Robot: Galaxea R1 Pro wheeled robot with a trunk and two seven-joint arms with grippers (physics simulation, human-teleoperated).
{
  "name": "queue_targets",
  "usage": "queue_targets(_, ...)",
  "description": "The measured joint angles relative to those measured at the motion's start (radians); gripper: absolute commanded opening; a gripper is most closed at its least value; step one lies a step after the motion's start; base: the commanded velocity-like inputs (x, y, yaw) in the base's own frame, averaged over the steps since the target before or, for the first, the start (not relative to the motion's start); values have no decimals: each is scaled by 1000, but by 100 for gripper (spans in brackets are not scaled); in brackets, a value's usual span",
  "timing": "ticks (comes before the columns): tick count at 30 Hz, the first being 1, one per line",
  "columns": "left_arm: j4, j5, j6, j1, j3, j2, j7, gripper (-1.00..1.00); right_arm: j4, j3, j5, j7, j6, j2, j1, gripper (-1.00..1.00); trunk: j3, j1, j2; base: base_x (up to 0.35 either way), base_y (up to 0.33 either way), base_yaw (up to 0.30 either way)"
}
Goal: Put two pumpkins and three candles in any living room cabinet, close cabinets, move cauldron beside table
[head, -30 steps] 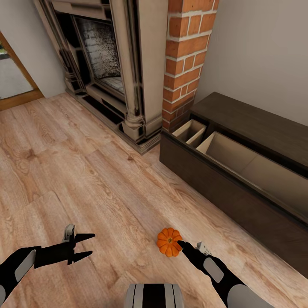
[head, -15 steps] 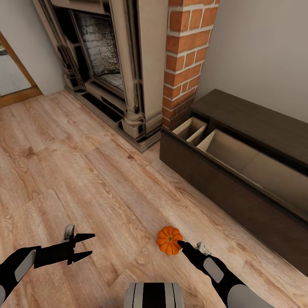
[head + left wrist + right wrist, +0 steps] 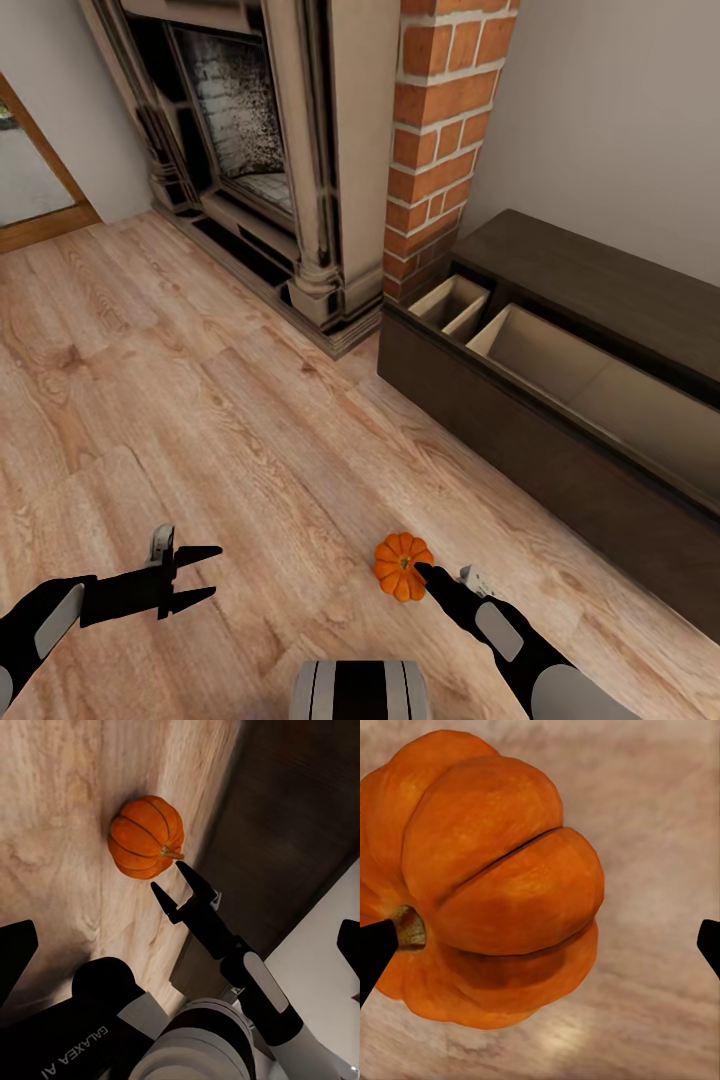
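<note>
The right pincer (image 3: 424,572) hangs low over the wood floor (image 3: 200,420) with its jaws apart, one dark tip lying against the stem of a small orange pumpkin (image 3: 402,566) and the other tip out to the far side; whether that tip truly touches the stem cannot be told. In the right wrist view the pumpkin (image 3: 484,877) sits off toward one fingertip, and both fingertips (image 3: 375,945) are cut off by the frame edges. Past the pumpkin, beyond the pincer's reach, stands the long dark cabinet (image 3: 600,290), its drawer pulled out with pale compartments showing; its far end runs out of the picture. Bare floor lies between pumpkin and drawer front. Further off rise a brick column (image 3: 435,130) and a fireplace (image 3: 250,150). The left pincer (image 3: 205,575) hovers well apart on the other side, jaws spread and holding nothing, with open floor all round it.
</note>
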Motion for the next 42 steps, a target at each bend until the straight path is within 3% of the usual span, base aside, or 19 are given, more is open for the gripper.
queue_targets(16, 0, 2, 0, 0, 0, -1, 0, 100, 0, 0, 0, 0, 0, 0, 0, 100, 0, 0, 0, 10, 0, 0)
queue_targets(21, 0, 3, 0, 0, 0, -1, 0, 100, 0, 0, 0, 0, 0, 0, 0, 100, -19, 2, -1, 0, 0, 0)
queue_targets(42, 0, 3, 0, 0, 0, -2, 0, 100, 0, 0, 0, 0, 0, 0, 0, 100, -19, 2, -1, 30, 26, 0)
